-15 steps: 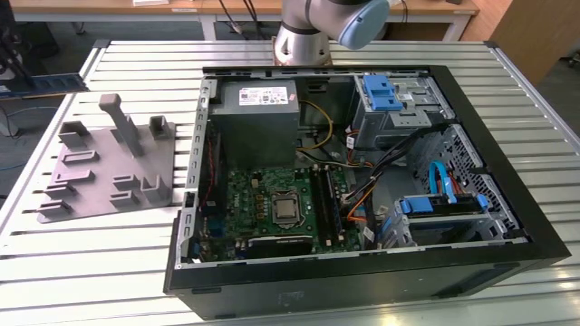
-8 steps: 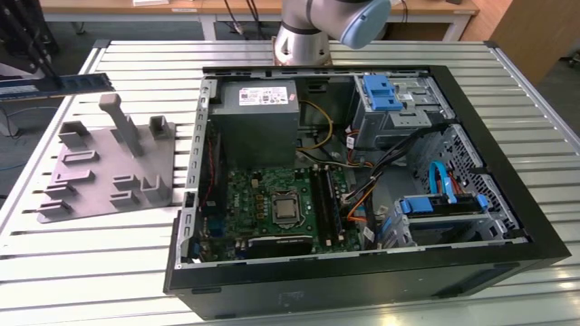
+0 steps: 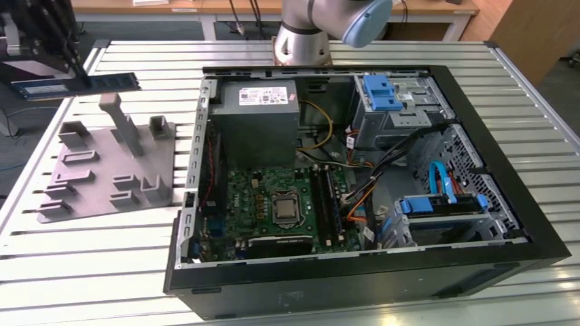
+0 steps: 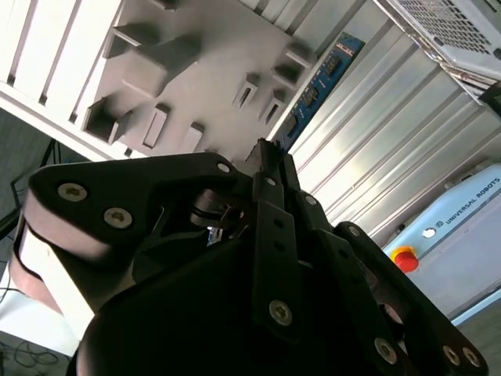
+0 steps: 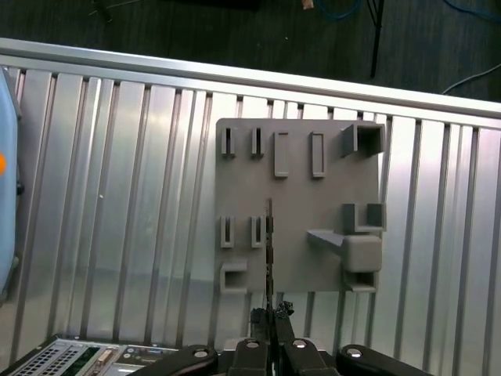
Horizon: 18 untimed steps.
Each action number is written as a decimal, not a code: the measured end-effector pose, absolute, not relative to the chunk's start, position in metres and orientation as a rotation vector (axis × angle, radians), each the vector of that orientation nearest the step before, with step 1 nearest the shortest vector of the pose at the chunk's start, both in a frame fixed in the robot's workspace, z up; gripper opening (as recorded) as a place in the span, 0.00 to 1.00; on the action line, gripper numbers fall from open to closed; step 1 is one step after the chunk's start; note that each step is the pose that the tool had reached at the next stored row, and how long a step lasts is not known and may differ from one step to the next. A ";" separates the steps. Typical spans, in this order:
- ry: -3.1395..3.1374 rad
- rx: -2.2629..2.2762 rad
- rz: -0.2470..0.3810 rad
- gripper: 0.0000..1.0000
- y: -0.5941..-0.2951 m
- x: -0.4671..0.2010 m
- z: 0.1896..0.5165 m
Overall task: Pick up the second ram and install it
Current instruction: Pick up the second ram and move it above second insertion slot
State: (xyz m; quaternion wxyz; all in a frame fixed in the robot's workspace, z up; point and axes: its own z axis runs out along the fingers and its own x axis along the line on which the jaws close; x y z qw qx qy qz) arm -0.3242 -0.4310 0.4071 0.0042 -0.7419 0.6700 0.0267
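Observation:
The second ram [image 3: 100, 83] is a thin dark board with a light label. It hangs level in the air above the grey holder plate [image 3: 100, 170], at the exterior view's left. My gripper [image 3: 75, 76] is shut on it from above. In the second wrist view the ram [image 4: 317, 88] juts out past the black fingers [image 4: 270, 168]. The first wrist view shows the ram [image 5: 269, 251] edge-on over the holder plate [image 5: 301, 168], with the gripper [image 5: 270, 317] closed around its middle. The long black motherboard slots [image 3: 328, 200] lie inside the open computer case [image 3: 490, 136], beside the CPU socket [image 3: 286, 208].
The case holds a grey power supply [image 3: 258, 119], blue drive brackets [image 3: 381, 92], and loose cables [image 3: 381, 170]. The arm's base [image 3: 303, 37] stands behind the case. Upright grey blocks [image 3: 118, 112] rise from the holder plate. Everything rests on a slatted metal table [image 3: 91, 272].

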 end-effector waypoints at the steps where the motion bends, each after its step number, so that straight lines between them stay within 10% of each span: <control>1: 2.099 -2.324 0.084 0.14 -0.431 -0.320 0.407; 18: 2.100 -2.325 0.085 0.14 -0.431 -0.254 0.407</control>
